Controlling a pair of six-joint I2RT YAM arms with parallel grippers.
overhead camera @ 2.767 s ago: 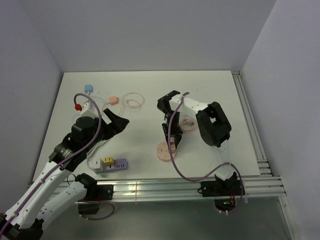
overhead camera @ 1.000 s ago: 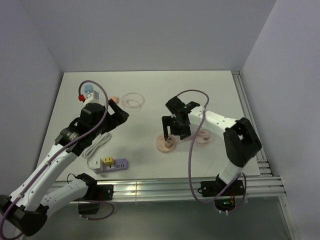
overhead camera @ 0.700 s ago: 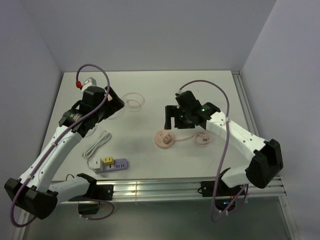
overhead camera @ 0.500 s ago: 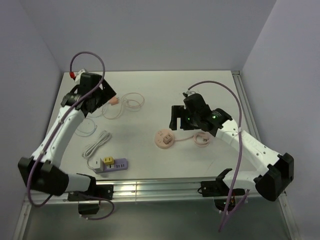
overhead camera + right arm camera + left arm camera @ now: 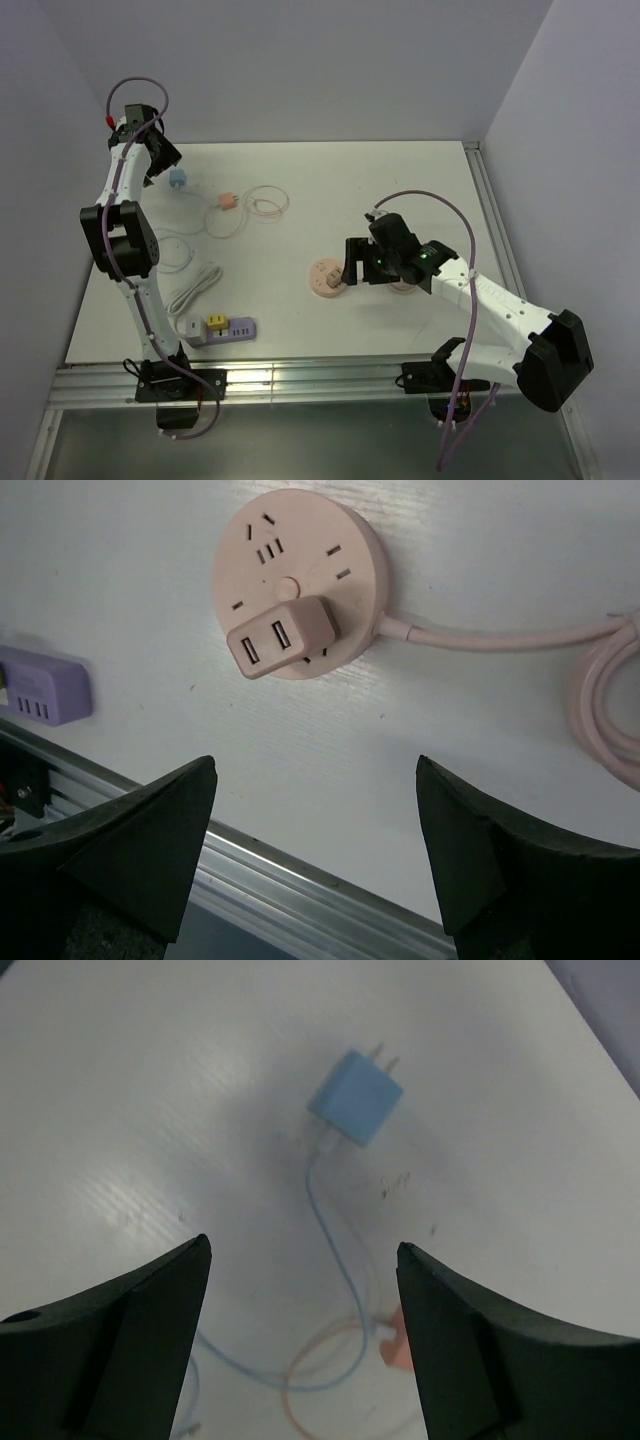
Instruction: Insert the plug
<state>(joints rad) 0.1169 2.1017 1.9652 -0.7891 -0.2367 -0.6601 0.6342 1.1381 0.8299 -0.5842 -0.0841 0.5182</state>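
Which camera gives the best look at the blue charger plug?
Left wrist: the blue charger plug sits mid-frame, prongs and cable clear. Top external shows only a small blue speck; right wrist misses it.

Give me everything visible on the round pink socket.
The socket is a flat, round pink disc, plastic by the look, lying face up on the white table. Its top carries several sets of slots and a small round centre mark. A pink adapter with two USB ports sits plugged in near one edge. A pink cable leaves its side and coils beside it. The right gripper hovers open above, not touching it.
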